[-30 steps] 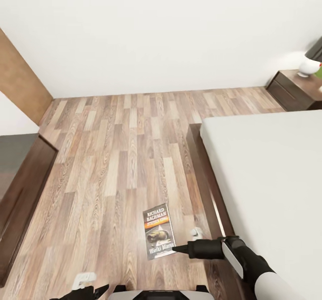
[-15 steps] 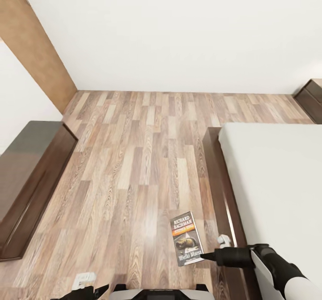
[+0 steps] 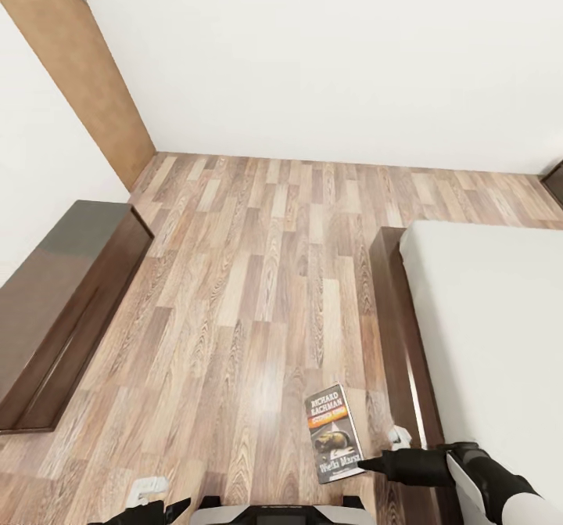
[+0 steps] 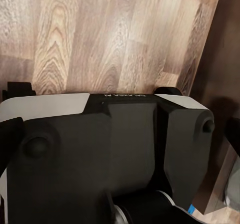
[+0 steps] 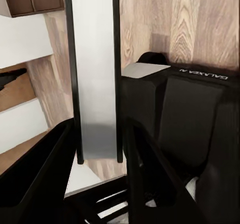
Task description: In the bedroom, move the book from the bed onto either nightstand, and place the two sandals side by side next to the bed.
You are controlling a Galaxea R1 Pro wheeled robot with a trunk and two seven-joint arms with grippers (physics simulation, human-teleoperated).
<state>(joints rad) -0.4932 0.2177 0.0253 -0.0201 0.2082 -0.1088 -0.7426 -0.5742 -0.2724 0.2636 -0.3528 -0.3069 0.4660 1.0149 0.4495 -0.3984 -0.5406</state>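
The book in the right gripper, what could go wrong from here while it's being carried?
The right gripper seems to pinch the book only at one lower corner, so it could swing or slip down to the floor. The right arm also hangs close over the bed frame, so a turn could knock the book against it.

one book (image 3: 334,433), one bed (image 3: 485,337), one long low dark cabinet (image 3: 55,306), two grippers, right gripper (image 3: 367,464), left gripper (image 3: 168,508)

White walls (image 3: 352,55), wood-plank floor (image 3: 258,290), dark low cabinet (image 3: 55,306) at left.
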